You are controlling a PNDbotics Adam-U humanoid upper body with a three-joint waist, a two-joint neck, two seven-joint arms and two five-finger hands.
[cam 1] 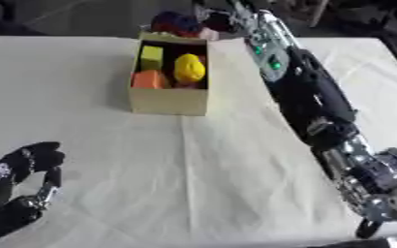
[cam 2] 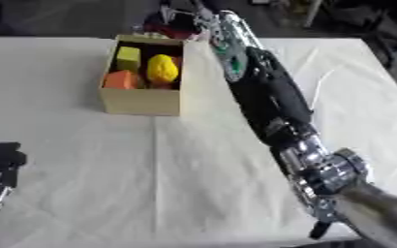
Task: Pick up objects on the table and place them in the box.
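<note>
A cardboard box (cam 1: 169,101) stands at the far middle of the table. Inside lie a yellow-green block (cam 1: 152,56), a rounded yellow object (cam 1: 189,69) and an orange object (cam 1: 148,80). My right arm (cam 1: 308,92) stretches from the lower right past the box's right side. Its hand (cam 1: 221,18) is just behind the box's far right corner, blurred. A dark blue and red shape (cam 1: 176,22) and a pale pink bit (cam 1: 208,33) sit at the far rim beside that hand. Whether the hand holds them I cannot tell. My left hand (cam 1: 22,191) hovers at the lower left, fingers relaxed, holding nothing.
The table is covered with a pale cloth (cam 1: 193,174) that has a crease running down from the box. The table's far edge (cam 1: 58,37) lies just behind the box, with dark floor beyond.
</note>
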